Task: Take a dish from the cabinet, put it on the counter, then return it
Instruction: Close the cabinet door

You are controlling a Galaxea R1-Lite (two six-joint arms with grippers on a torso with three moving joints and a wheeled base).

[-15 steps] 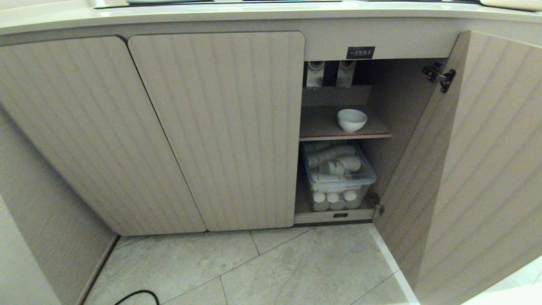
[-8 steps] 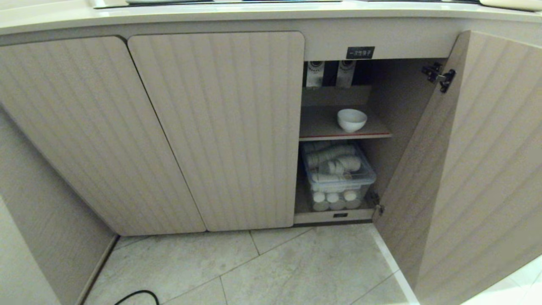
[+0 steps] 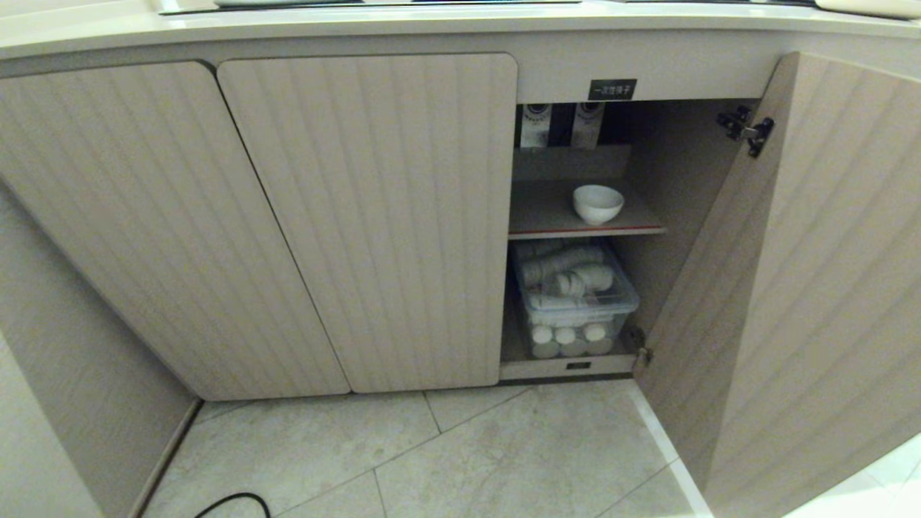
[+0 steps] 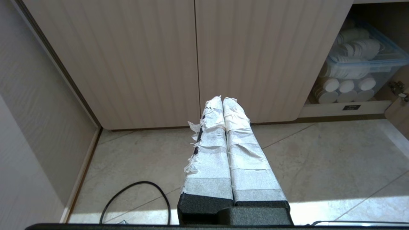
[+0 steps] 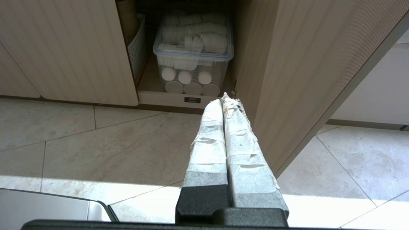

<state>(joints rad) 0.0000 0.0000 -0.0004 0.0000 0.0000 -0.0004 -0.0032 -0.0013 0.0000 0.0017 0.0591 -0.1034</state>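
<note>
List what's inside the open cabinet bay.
Upper shelf: the bowl, two boxes behind. Below: a clear bin of white cups. A white basket sits beside the bin. Closed doors hide the rest.

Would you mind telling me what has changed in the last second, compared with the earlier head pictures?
Nothing visibly changed. The dish sits on the upper shelf of the cabinet, whose right door stands open, and neither arm shows in the head view.

Soft, even light on the cabinet [image 3: 367, 216] doors; a hard sunlit band crosses the floor [image 4: 319, 204] (wrist views only). Head-view edges bow.
</note>
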